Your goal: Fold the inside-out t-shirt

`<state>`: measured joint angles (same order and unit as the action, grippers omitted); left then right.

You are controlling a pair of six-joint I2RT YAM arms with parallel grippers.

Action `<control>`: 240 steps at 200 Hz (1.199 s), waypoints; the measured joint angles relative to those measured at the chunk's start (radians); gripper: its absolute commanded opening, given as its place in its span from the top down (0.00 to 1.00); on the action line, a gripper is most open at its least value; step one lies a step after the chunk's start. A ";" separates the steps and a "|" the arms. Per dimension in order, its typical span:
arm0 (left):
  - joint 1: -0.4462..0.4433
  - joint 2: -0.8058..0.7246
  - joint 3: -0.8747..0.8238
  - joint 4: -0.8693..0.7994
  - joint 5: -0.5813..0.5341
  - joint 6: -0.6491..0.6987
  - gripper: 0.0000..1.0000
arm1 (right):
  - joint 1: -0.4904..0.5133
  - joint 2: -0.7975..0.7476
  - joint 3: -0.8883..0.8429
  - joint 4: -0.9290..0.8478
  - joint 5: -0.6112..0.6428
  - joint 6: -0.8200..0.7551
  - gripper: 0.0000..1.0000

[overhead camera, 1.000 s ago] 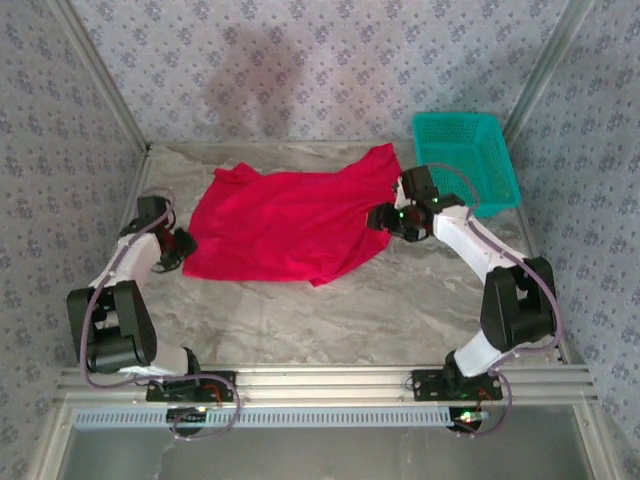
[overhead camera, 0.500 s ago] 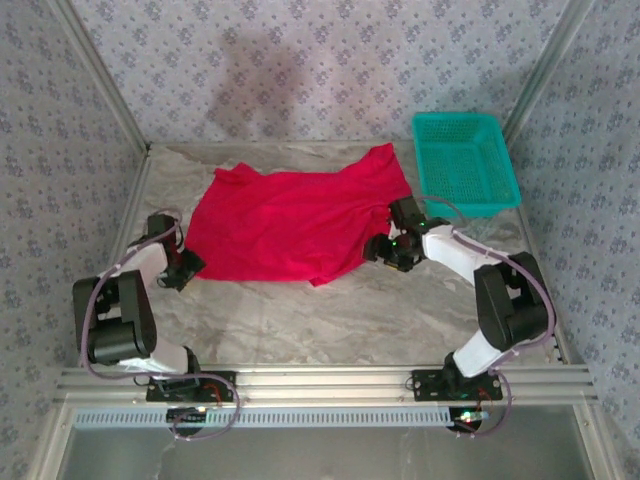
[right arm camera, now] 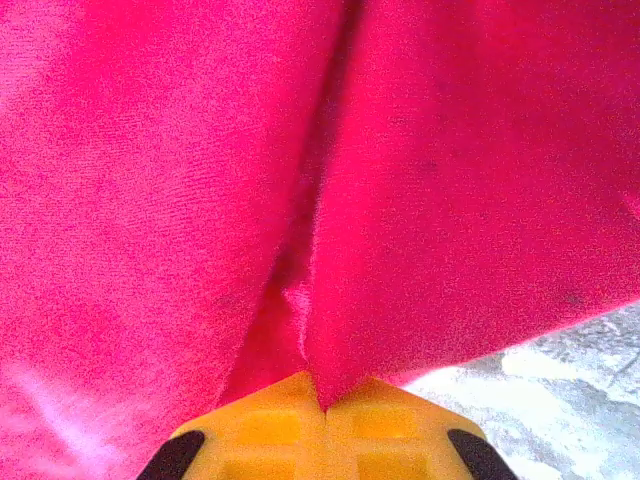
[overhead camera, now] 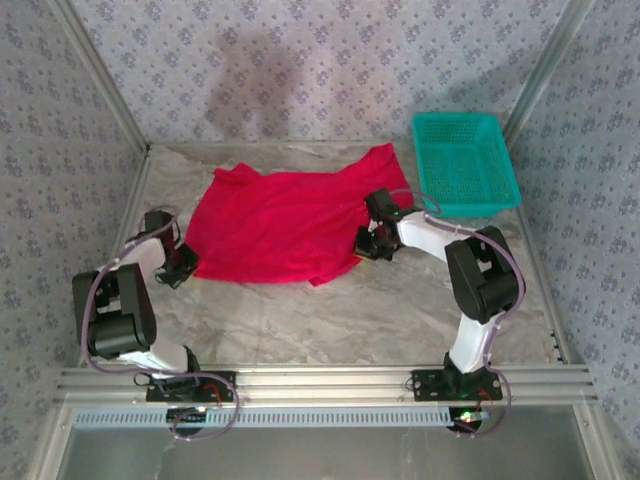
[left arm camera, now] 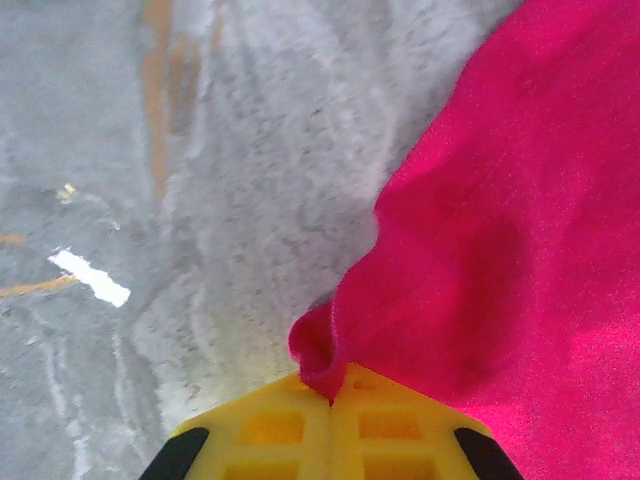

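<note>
Both grippers have cloth pinched, from what I see at my end. My left gripper [left arm camera: 330,402] has its yellow jaws pressed together on a small bunched fold at the left edge of the inside-out t-shirt [overhead camera: 285,225], with bare grey table [overhead camera: 330,310] just beside it. My right gripper [right arm camera: 320,405] is clamped the same way on a raised ridge of red cloth at the t-shirt's right side. The t-shirt lies spread over the far middle of the table, one tip pointing toward the teal basket [overhead camera: 465,165] in the far right corner, near it but apart.
</note>
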<state>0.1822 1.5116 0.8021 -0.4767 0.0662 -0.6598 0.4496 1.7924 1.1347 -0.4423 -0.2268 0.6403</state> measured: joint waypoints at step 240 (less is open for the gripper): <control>-0.049 -0.117 0.087 -0.006 0.098 0.019 1.00 | -0.120 -0.042 0.258 -0.356 -0.039 -0.218 0.43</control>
<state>0.1329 1.3949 0.8890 -0.4824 0.1646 -0.6403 0.3294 1.7508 1.3926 -0.7979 -0.2661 0.4221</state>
